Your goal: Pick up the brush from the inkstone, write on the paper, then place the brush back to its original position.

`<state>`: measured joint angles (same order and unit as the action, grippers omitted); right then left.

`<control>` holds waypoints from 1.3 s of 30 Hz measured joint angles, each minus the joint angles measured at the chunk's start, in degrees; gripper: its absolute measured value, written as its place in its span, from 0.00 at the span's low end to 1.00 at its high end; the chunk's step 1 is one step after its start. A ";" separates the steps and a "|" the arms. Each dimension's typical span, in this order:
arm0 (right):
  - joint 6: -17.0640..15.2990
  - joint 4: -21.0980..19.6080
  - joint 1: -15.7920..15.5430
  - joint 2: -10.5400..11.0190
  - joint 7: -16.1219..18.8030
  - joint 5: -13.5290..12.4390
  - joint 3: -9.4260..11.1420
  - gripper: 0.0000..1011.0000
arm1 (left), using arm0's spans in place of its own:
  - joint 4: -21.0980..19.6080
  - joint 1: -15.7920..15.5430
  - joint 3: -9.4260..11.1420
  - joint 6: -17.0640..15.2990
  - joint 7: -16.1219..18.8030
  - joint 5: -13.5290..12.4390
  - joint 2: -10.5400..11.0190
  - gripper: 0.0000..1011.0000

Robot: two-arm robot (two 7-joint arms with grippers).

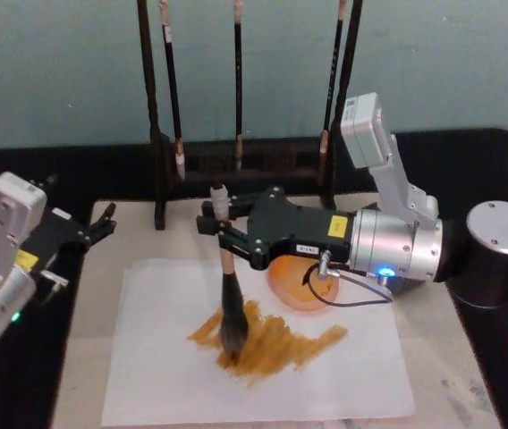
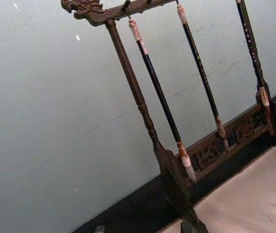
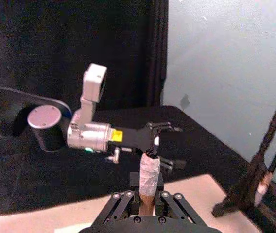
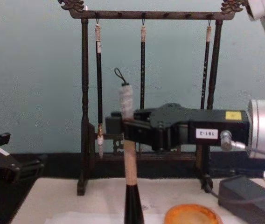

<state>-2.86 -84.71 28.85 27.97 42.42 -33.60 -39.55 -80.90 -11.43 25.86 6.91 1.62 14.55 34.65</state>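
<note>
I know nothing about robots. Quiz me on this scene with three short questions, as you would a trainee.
1. True or false: the brush stands upright with its bristles on the paper.
2. Which gripper holds the brush? A) the left B) the right C) neither
3. How many thin brushes hang on the rack?
Key: 1 true; brown strokes mark the paper under it. 2 B: the right gripper is shut on the handle, while the left gripper is open at the left edge of the mat. 3 three.
</note>
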 joint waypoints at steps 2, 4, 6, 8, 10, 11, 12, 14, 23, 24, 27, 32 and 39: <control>0.02 0.38 0.00 0.02 -0.16 0.13 0.03 0.16 | 0.00 0.00 0.00 0.00 0.00 0.00 0.00 1.00; 0.03 0.81 0.00 0.03 -0.40 0.27 0.17 0.16 | 0.00 0.00 0.00 0.00 0.00 0.00 0.00 1.00; 0.05 1.17 -0.01 0.03 -0.61 0.41 0.36 0.16 | 0.00 0.00 0.00 0.00 0.00 0.00 0.00 1.00; 0.06 1.39 -0.04 0.05 -0.83 0.48 0.57 0.16 | 0.00 0.00 0.00 0.00 0.00 0.00 0.00 1.00; 0.07 1.53 -0.08 0.07 -0.95 0.54 0.73 0.16 | 0.00 0.00 0.00 0.00 0.00 0.00 0.00 1.00; 0.09 1.63 -0.14 0.09 -1.11 0.60 0.88 0.16 | 0.00 0.00 0.00 0.00 0.00 0.00 0.00 1.00; 0.09 1.68 -0.16 0.09 -1.18 0.63 0.94 0.16 | 0.00 0.00 0.00 0.00 0.00 0.00 0.00 1.00; 0.09 1.78 -0.22 0.10 -1.31 0.67 1.12 0.16 | 0.00 0.00 0.00 0.00 0.00 0.00 0.00 1.00; 0.10 2.71 -0.43 0.08 -2.40 0.92 2.37 0.16 | 0.00 0.00 0.00 0.00 0.00 0.00 0.00 1.00; 0.10 2.77 -0.44 0.06 -2.49 0.92 2.48 0.16 | 0.00 0.00 0.00 0.00 0.00 0.00 0.00 1.00; 0.15 3.02 -0.47 0.00 -2.65 0.95 2.88 0.16 | 0.00 0.00 0.00 0.00 0.00 0.00 0.00 1.00; 0.28 3.17 -0.51 -0.18 -2.64 1.01 3.28 0.16 | 0.00 0.00 0.00 0.00 0.00 0.00 0.00 1.00; 0.39 2.75 -0.68 -0.51 -2.68 0.49 4.00 0.16 | 0.00 0.00 0.00 0.00 0.00 0.00 0.00 1.00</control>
<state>-2.48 -81.96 28.17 27.46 39.74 -33.11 -35.55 -80.90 -11.43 25.86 6.91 1.62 14.55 34.65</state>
